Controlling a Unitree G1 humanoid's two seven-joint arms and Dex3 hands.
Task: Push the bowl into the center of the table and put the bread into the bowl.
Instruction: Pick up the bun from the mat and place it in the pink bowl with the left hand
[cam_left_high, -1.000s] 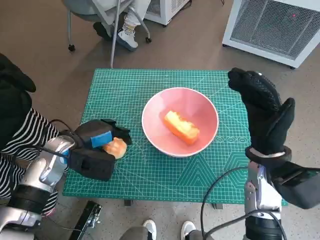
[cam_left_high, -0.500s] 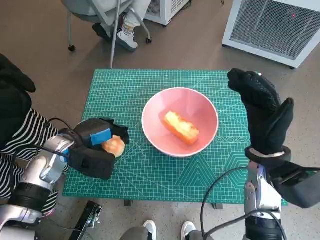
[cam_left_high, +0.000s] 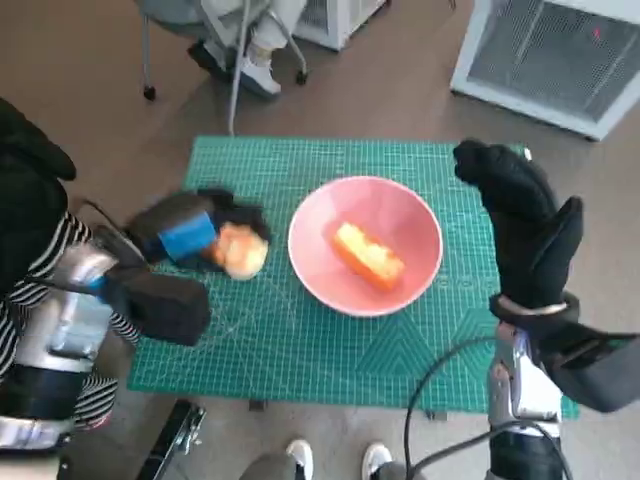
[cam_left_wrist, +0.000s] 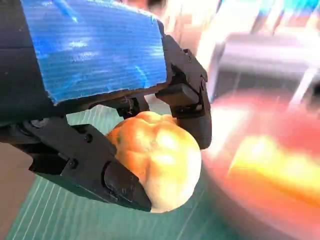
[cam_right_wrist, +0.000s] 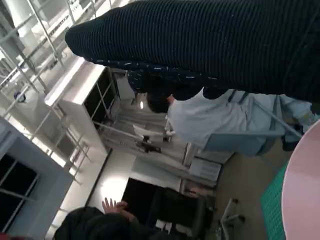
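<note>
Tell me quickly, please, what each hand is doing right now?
Left hand: holding the bread roll.
Right hand: open, holding nothing, raised beside the bowl.

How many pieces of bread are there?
2. One long piece lies inside the pink bowl. One round bun is held in the left hand, beside the bowl, above the green mat. No others show.
</note>
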